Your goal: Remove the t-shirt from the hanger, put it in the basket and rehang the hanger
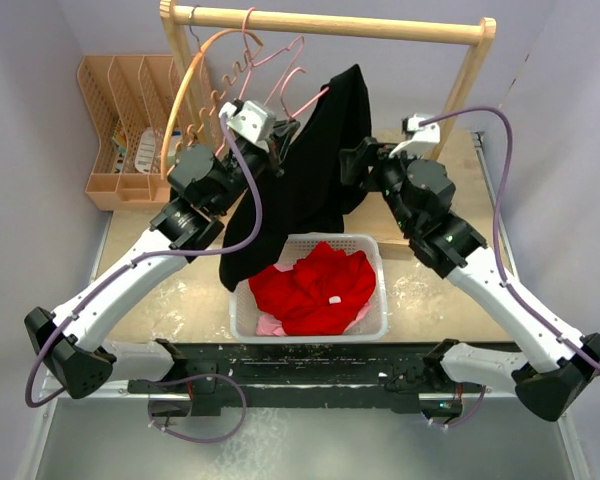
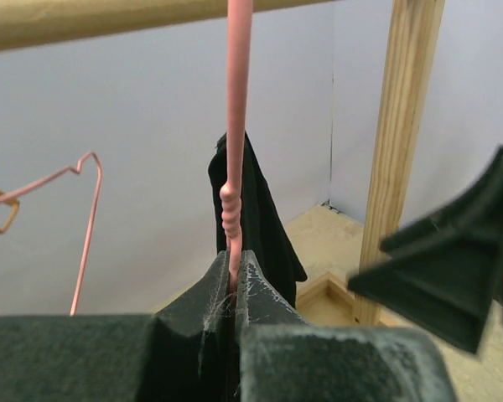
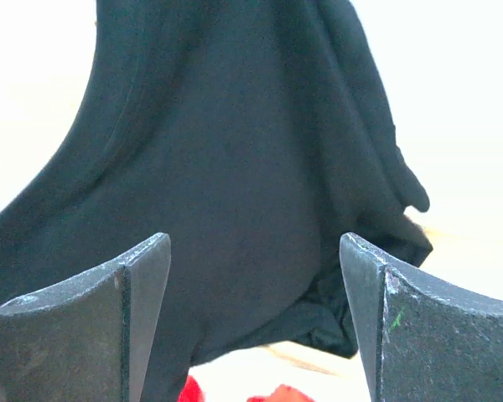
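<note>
One black t-shirt (image 1: 315, 165) hangs from the pink hanger (image 2: 237, 126) under the wooden rail (image 1: 330, 22), above the white basket (image 1: 382, 300) of red clothes (image 1: 315, 285). State of the left claw (image 2: 235, 280): closed on the hanger wire, just below its twisted neck. State of the right claw (image 3: 251, 243): open, aimed at the cloth, holding nothing. Judged status: hanger secured, shirt not yet gripped, removal not done. Remaining: grip the cloth and pull it clear. Whether one shoulder is already free cannot be told.

Black t-shirt (image 1: 320, 150), pink hanger (image 2: 237, 100) (both plain).
</note>
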### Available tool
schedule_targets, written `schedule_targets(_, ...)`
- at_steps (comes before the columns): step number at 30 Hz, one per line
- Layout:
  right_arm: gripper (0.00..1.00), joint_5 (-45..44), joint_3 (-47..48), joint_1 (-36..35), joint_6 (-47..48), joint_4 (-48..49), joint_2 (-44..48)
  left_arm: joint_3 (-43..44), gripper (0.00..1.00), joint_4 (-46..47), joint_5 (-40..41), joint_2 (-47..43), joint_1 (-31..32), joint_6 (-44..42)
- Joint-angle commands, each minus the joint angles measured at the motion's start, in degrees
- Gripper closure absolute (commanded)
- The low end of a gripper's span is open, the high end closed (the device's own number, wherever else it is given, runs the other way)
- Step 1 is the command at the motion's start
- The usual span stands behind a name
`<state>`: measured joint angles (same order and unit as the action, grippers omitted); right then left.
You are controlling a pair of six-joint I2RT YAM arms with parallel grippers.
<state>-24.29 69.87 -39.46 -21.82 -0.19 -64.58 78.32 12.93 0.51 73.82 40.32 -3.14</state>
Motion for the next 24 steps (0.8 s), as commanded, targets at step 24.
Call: schedule_targets(24,0.19,18.10,3.00,5.82,-3.56,21.80,-7.88,-3.02,1.00,6.75,-1.81,-0.87,0.11,6.94)
